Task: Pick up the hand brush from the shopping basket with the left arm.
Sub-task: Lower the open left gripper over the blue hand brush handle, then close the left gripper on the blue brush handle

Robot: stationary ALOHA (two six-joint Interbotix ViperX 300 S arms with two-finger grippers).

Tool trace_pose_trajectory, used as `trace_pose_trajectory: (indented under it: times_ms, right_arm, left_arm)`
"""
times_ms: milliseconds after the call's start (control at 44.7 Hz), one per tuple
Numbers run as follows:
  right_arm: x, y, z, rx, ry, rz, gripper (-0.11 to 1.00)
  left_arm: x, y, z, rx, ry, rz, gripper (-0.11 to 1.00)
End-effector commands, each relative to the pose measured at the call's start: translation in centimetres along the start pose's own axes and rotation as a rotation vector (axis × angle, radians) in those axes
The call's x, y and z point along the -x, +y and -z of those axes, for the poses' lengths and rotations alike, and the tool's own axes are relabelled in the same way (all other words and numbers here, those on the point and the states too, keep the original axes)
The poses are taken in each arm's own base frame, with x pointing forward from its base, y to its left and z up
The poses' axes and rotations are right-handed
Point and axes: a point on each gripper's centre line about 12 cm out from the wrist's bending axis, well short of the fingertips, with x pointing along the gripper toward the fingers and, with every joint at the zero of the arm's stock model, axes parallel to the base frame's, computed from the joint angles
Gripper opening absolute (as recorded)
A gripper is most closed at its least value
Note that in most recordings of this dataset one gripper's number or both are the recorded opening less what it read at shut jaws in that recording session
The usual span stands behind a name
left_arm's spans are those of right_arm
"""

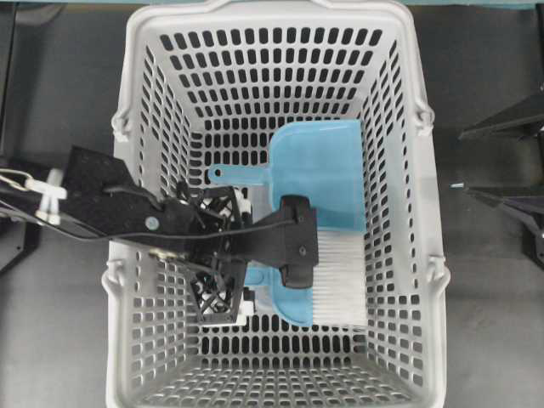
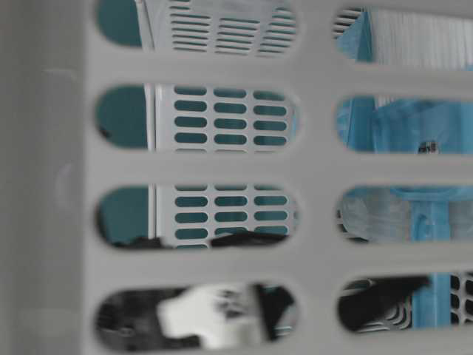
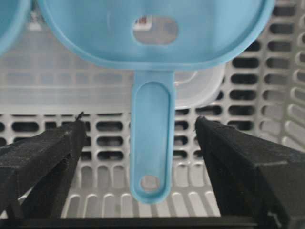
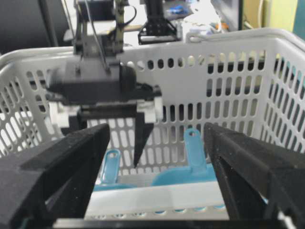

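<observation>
Basket wall (image 2: 310, 166) screens dustpan (image 1: 323, 170) beside hand brush (image 1: 336, 280).

Left arm (image 1: 102, 200) stretched in from the left, left gripper (image 3: 138, 143) angled down with jaws spread wide, right gripper (image 4: 157, 157) likewise gaping, level

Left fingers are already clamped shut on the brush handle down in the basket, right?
Not quite. The left gripper is down in the shopping basket, but its fingers stand wide open on either side of the hand brush handle, apart from it. The left wrist view shows the gaps on both sides.
</observation>
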Motion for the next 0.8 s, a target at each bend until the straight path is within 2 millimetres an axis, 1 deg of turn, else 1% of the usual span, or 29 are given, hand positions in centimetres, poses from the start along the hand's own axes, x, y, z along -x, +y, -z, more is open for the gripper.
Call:
trace_pose_trajectory:
  times_ms: [0, 112, 313, 581, 671, 738, 782]
  right_arm:
    - [0.0, 0.0, -0.3, -0.002, -0.011, 0.003, 0.76]
    - [0.1, 0.0, -0.3, -0.002, -0.016, 0.002, 0.76]
    - [0.2, -0.1, 0.0, -0.002, -0.009, 0.003, 0.76]
    - [0.2, -0.1, 0.1, -0.002, -0.006, 0.003, 0.76]
    - [0.2, -0.1, 0.2, -0.003, -0.005, 0.003, 0.76]
    - [0.2, -0.1, 0.2, -0.003, -0.005, 0.003, 0.76]
    - [0.2, -0.1, 0.2, -0.003, -0.003, 0.003, 0.76]
  left_arm:
    - [-0.3, -0.2, 0.2, -0.008, 0.007, -0.002, 0.90]
    - [-0.9, -0.2, 0.6, -0.012, 0.027, -0.006, 0.90]
    - [-3.1, -0.1, 1.8, -0.025, 0.067, -0.014, 0.90]
    - [-3.2, -0.3, 1.0, -0.025, -0.007, 0.006, 0.88]
    - [-3.3, -0.4, 1.2, -0.029, -0.008, 0.007, 0.82]
    - [-3.3, -0.4, 1.2, -0.029, -0.008, 0.007, 0.67]
    - [-3.2, -0.5, 1.2, -0.031, -0.011, 0.010, 0.55]
